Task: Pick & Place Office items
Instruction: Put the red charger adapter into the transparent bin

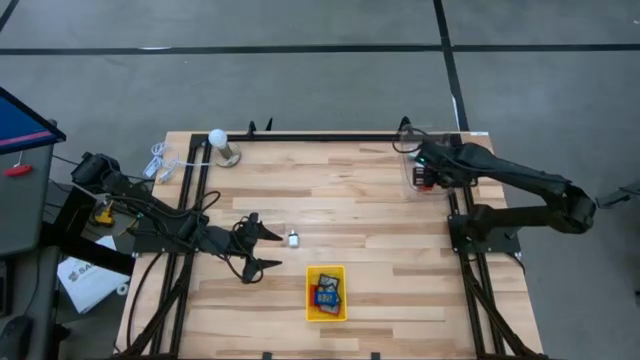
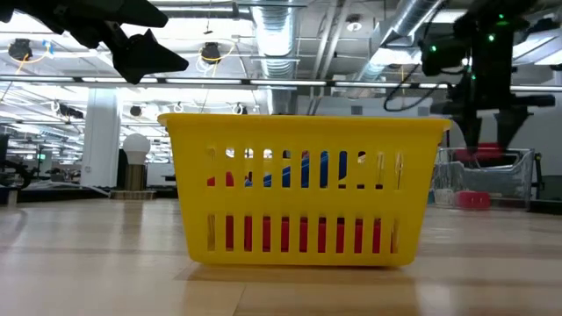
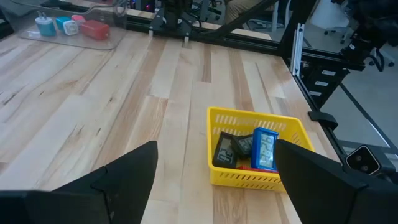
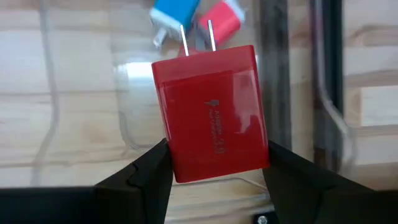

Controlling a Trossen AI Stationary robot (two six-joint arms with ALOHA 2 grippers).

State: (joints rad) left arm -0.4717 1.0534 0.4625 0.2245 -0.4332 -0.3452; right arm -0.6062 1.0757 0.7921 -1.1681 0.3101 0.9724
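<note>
- The yellow tray [image 1: 326,311] sits at about 6 o'clock on the table [image 1: 350,190]; inside lie dark flat rectangles [image 3: 225,151], a blue piece [image 3: 265,148] standing on edge and something red beneath.
- A clear container [image 3: 68,38] at the table's 1 o'clock edge holds small blue [image 3: 45,25] and red pieces [image 3: 94,28].
- The right gripper [image 4: 214,168] hangs over that container, fingers clamped on a red charger block [image 4: 211,112], prongs pointing away.
- The left gripper [image 1: 262,248], at 8 o'clock, has its jaws spread wide and empty.
- A small white piece [image 1: 293,238] lies just beside it.
</note>
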